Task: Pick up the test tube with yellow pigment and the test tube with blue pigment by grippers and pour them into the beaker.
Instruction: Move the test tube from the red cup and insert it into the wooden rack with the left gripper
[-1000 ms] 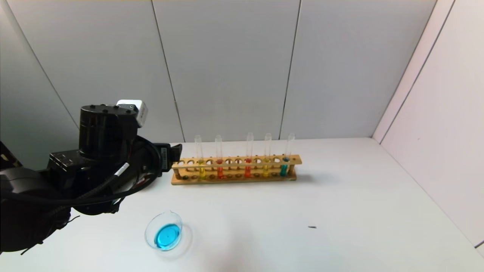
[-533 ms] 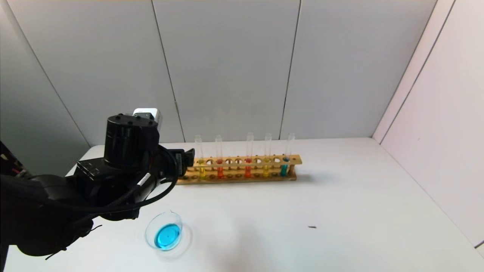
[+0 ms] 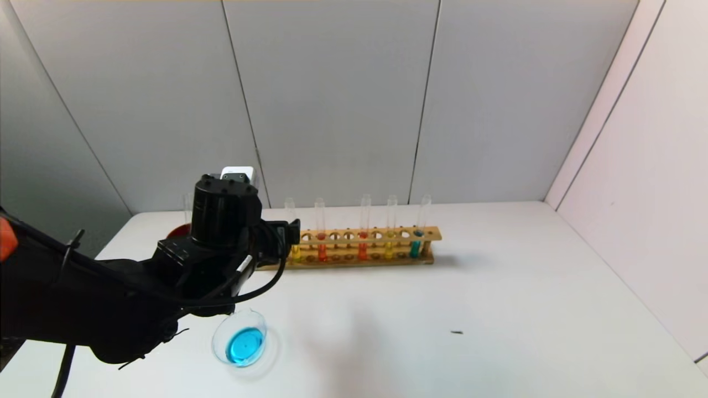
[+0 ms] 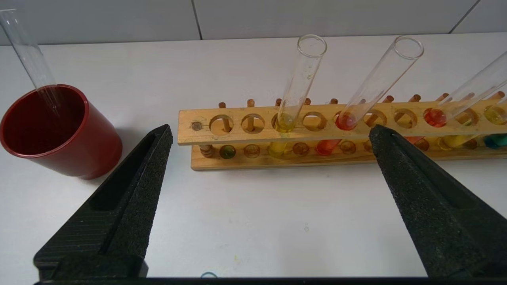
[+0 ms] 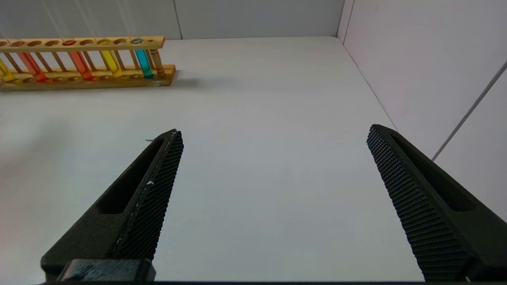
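A wooden rack [image 3: 431, 233] at the table's back holds five tubes. A test tube with yellow pigment [image 3: 293, 250] stands near its left end, a second yellow one [image 3: 390, 249] and the test tube with blue pigment [image 3: 416, 246] near its right end. My left gripper [image 3: 292, 235] is open and empty, just short of the rack's left end. In the left wrist view my left gripper [image 4: 271, 130] has the yellow tube [image 4: 301, 79] between its fingers, farther off. The beaker [image 3: 240, 338] holds blue liquid at the front left. My right gripper [image 5: 274, 130] is open over bare table.
Two orange-red tubes [image 3: 322, 250] [image 3: 362, 249] stand in the rack between the yellow ones. A dark red cup [image 4: 59, 130] with an empty clear tube [image 4: 27, 55] leaning in it stands left of the rack. A white wall [image 3: 636, 166] runs along the table's right edge.
My left arm has swung right and forward, bringing its open gripper up to the rack's left end. The red cup now shows behind the arm. The tubes and the beaker have not moved.
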`<control>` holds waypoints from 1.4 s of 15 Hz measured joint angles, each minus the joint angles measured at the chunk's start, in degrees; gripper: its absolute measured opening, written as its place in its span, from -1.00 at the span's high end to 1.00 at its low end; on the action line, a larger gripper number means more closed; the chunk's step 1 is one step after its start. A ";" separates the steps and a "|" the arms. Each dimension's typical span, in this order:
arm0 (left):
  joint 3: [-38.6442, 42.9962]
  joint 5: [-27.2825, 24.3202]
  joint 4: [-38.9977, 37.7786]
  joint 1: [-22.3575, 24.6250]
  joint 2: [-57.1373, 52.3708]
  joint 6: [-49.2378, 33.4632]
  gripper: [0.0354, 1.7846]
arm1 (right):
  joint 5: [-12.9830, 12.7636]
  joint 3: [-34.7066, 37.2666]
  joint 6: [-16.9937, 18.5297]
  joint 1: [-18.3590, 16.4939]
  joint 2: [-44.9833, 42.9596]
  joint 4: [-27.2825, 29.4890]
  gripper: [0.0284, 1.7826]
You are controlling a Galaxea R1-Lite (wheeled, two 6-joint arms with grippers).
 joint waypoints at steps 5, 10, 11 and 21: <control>-2.27 -0.11 -1.29 0.04 4.32 0.26 -0.96 | 0.00 0.00 0.02 0.00 0.00 0.00 -0.91; -5.12 -0.20 -1.35 0.63 7.77 0.61 -0.96 | 0.00 0.00 0.02 0.00 0.00 0.00 -0.91; -6.07 -0.33 -1.13 1.02 8.31 0.77 -0.96 | -0.02 0.00 0.02 0.00 0.00 0.00 -0.91; -12.90 -0.89 -0.85 4.50 14.71 3.06 -0.96 | 0.00 0.00 0.02 0.00 0.00 0.00 -0.91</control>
